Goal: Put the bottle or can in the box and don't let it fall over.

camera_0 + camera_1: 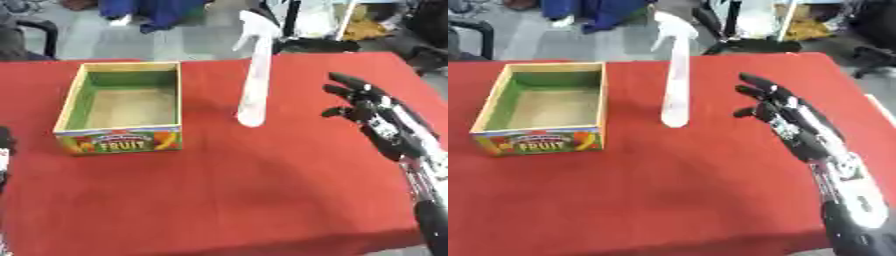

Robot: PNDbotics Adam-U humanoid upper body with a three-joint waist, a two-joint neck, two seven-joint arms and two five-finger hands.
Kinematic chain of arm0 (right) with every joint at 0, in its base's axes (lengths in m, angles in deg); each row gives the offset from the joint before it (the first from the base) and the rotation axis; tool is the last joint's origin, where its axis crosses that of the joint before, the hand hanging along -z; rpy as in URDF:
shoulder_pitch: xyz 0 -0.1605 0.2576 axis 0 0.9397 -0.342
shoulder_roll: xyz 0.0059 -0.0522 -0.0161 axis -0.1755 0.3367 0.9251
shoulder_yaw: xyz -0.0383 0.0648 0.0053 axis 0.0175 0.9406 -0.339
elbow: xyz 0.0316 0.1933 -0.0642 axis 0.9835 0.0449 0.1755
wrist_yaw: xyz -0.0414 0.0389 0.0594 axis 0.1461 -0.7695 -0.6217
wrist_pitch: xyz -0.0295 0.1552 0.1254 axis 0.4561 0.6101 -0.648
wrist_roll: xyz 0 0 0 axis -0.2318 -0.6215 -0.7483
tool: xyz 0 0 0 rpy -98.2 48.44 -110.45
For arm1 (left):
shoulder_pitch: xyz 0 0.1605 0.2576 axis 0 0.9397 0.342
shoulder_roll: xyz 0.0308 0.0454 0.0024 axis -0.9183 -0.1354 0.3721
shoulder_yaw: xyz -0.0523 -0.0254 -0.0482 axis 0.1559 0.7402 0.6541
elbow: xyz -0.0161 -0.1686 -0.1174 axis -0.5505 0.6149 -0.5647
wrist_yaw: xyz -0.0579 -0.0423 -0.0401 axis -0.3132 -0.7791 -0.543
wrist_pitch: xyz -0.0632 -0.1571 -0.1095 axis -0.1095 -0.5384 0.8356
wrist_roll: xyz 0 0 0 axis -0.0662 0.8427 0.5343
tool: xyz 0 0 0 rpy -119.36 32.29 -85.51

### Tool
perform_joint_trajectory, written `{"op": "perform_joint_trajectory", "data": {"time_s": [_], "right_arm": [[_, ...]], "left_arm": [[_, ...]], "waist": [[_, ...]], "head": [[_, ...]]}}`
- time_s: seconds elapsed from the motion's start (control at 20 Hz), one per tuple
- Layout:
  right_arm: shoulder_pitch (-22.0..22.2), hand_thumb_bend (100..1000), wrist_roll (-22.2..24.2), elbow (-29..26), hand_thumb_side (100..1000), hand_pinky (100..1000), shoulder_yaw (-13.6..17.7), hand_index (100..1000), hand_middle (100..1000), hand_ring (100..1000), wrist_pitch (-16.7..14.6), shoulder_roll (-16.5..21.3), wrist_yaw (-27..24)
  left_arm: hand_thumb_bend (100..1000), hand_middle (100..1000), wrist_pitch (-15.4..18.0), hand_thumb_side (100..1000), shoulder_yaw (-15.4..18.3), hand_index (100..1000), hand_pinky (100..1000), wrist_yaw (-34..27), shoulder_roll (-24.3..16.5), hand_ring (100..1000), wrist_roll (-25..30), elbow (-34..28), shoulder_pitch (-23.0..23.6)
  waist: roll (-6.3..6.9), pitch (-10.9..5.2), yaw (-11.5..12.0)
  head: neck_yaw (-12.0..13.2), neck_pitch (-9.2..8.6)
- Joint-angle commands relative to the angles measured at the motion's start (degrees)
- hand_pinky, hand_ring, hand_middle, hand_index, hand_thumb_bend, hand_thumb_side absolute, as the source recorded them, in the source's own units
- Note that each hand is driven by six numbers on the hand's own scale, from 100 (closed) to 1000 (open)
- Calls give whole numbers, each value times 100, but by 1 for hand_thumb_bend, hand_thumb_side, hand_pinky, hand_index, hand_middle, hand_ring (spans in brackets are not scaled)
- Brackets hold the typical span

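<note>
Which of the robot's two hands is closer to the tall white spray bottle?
The right hand, open just right of the tall white spray bottle; the left hand barely shows at the left edge, past the fruit box.

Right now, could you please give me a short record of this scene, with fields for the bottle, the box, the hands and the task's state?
bottle: tall white spray bottle, upright on the red tablecloth, right of the box, outside it
box: open cardboard fruit box with green inner walls, nothing inside, FRUIT label on its near side
right hand: black robot hand, fingers straight, right of the bottle, apart from it
left hand: only a dark sliver at the left edge; fingers cannot be judged
task state: bottle not yet grasped or boxed
</note>
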Motion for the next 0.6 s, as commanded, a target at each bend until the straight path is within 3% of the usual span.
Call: {"op": "perform_joint_trajectory", "data": {"time_s": [0.05, 0.25, 0.6], "right_arm": [[-76, 100, -5, -61, 529, 761, 16, 949, 1000, 1000, -46, 267, 44], [-306, 100, -65, -70, 494, 762, -20, 951, 1000, 1000, -219, 643, 20], [-1239, 100, -158, 348, 459, 769, -105, 957, 1000, 1000, -568, 1500, -62]], "left_arm": [[502, 525, 21, 583, 40, 777, 717, -39, -48, 657, -2, -102, -32], [503, 525, 21, 583, 33, 777, 717, -42, -52, 657, 7, -98, -28], [503, 525, 24, 584, -5, 777, 718, -40, -37, 657, 47, -106, -65]], "waist": [[3, -37, 10], [-5, -44, 33], [5, 15, 109]], "head": [[-6, -34], [-34, -49], [-222, -176]]}}
